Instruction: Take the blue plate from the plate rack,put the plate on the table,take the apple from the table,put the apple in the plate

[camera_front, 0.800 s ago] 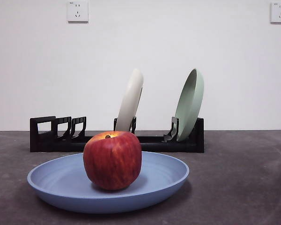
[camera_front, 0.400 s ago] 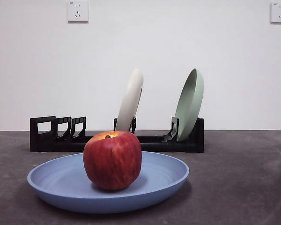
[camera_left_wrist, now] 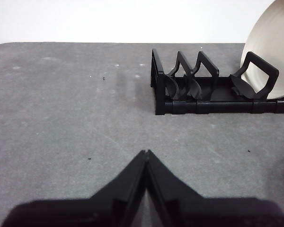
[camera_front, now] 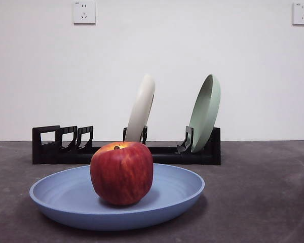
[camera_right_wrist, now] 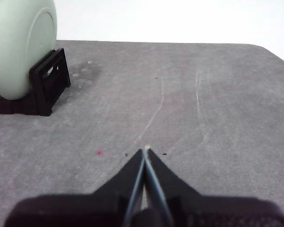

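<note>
The red apple point(camera_front: 121, 172) sits upright in the middle of the blue plate point(camera_front: 177, 195), which lies flat on the dark grey table point(camera_front: 258, 192) near the front. Behind them stands the black plate rack point(camera_front: 55, 144), with its left slots bare. Neither arm shows in the front view. My left gripper point(camera_left_wrist: 146, 152) is shut with nothing in it, hovering over bare table short of the plate rack point(camera_left_wrist: 180, 85) end. Over bare table beside the rack's other end point(camera_right_wrist: 47, 82), my right gripper point(camera_right_wrist: 146, 149) is also shut and holds nothing.
A cream-white plate point(camera_front: 142, 109) leans in the rack's middle slot and a pale green plate point(camera_front: 205, 111) in its right slot. The cream plate's edge point(camera_left_wrist: 270, 56) shows in the left wrist view, the green plate point(camera_right_wrist: 21, 45) in the right wrist view.
</note>
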